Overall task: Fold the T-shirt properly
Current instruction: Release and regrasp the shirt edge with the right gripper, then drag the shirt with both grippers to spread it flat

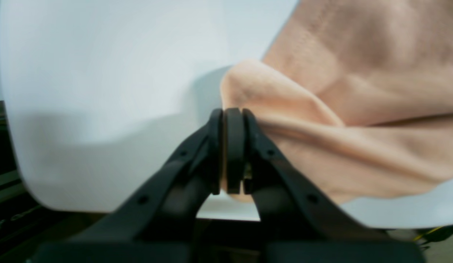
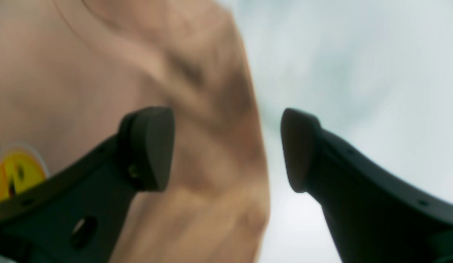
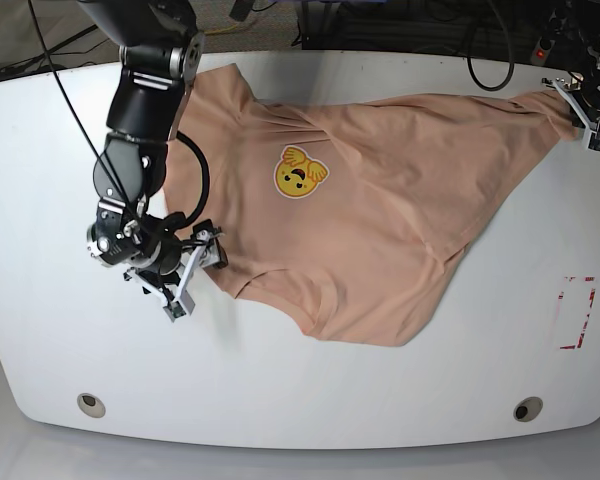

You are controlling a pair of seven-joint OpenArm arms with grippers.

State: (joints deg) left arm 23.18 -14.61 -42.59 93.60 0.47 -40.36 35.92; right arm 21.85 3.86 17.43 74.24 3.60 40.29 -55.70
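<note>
The peach-pink T-shirt [image 3: 380, 220] lies spread and rumpled on the white table [image 3: 280, 400], its yellow face print [image 3: 300, 172] facing up. At the far right edge my left gripper [image 3: 587, 115] is shut on a corner of the shirt, which is stretched out toward it. The left wrist view shows the black pads [image 1: 233, 146] pressed together on a fold of the T-shirt [image 1: 358, 73]. On the left, my right gripper [image 3: 195, 272] stands open at the shirt's side edge. In the right wrist view that gripper [image 2: 226, 149] straddles the edge of the T-shirt [image 2: 65, 73], one finger [image 2: 149, 146] over cloth beside the print [image 2: 14, 171].
Two round holes [image 3: 91, 404] [image 3: 527, 408] sit near the table's front edge. A red-marked rectangle [image 3: 575, 312] is at the right side. Cables [image 3: 490, 60] run along the back beyond the table. Bare white surface lies in front of the shirt.
</note>
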